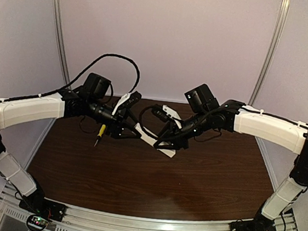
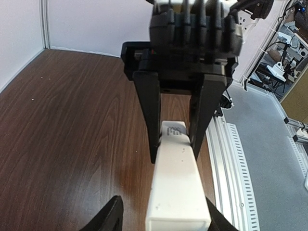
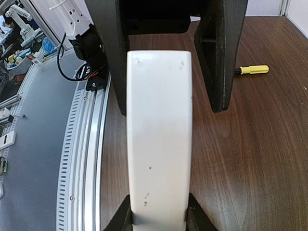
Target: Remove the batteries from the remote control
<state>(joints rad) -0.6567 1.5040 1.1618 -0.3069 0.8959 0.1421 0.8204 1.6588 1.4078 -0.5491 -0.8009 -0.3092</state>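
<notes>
The remote control (image 1: pixel 150 137), a slim white bar, hangs above the table between both arms. My right gripper (image 3: pixel 159 219) is shut on one end of it, both fingers pressed against its sides. My left gripper (image 2: pixel 161 219) straddles the other end of the remote control (image 2: pixel 175 187). Its jaws are open, with a clear gap on one side. In the right wrist view the left gripper (image 3: pixel 171 106) shows the same gap beside the remote control (image 3: pixel 159 134). The batteries are hidden.
A yellow-handled screwdriver (image 1: pixel 100 134) lies on the dark wooden table (image 1: pixel 136 180), left of the grippers, also seen as the screwdriver (image 3: pixel 252 70) in the right wrist view. A slotted aluminium rail (image 2: pixel 231 159) runs along the table's near edge. Pale walls enclose the back and sides.
</notes>
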